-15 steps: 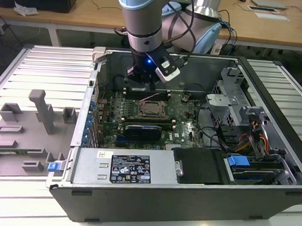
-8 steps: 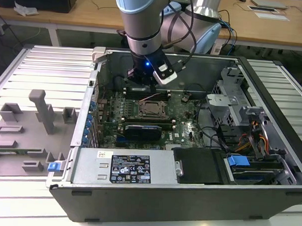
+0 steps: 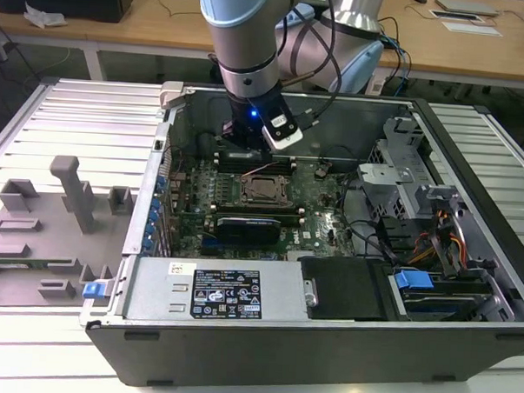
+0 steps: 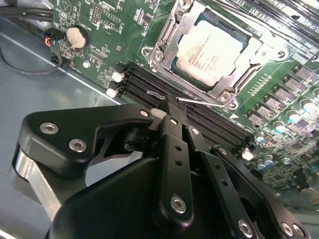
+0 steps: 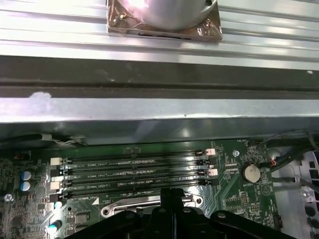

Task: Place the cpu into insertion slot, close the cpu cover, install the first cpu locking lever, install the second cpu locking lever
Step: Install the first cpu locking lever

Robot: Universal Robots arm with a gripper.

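Second wrist view put the end effector (image 4: 168,107) nearest to me, its black fingers drawn together with nothing between them. The joined tip sat at the free end of a thin steel locking lever (image 4: 199,101), though I could not tell whether it was touching. That lever ran along the near edge of the socket, just above the bank of long black memory slots (image 4: 144,82). Just beyond it the cpu (image 4: 212,47) lay flat, its silver top showing through the window of the cpu cover (image 4: 167,40), which was folded down over it. I could not make out whether either lever was hooked home. Farther out, the exterior view showed the insertion slot (image 3: 247,189) at the middle of the green board, with the arm (image 3: 243,39) reaching down into the open computer case (image 3: 325,338) on the slatted table (image 3: 40,108). My worry was the lever: it looked thin and springy, and I judged that a closed tip pressing it off-centre could slide off. The rod would then snap up and the tip would drop onto the memory slots. If it missed its catch, I reckoned the cover could lift and leave the chip loose.
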